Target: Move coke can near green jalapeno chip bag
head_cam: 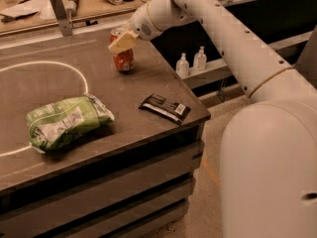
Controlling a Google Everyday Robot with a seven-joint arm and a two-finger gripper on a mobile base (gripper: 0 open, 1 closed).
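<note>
— Where is the coke can (124, 61)?

— Upright on the desk (148, 83), toward its far edge. The claw (122, 41) is right at the can's top, its pale tip crossing the can's upper body, below the rim.

— Does the claw have hold of the can?

— Yes. It sits against the upper part of the can and grips it, but how far it is open does not show.

— And the green jalapeno chip bag (64, 121)?

— Well apart from the can, nearer the viewer and off to the can's left, lying flat. A white curved line (74, 71) on the desk runs between the can and the bag.

— Anything else close by?

— A flat black wrapper (165, 107) lies in front of the can and a little to its right. Two small clear bottles (183, 65) stand on a lower shelf to the right of the can, beyond the desk's edge. The white arm (223, 29) reaches to the can from the right.
</note>
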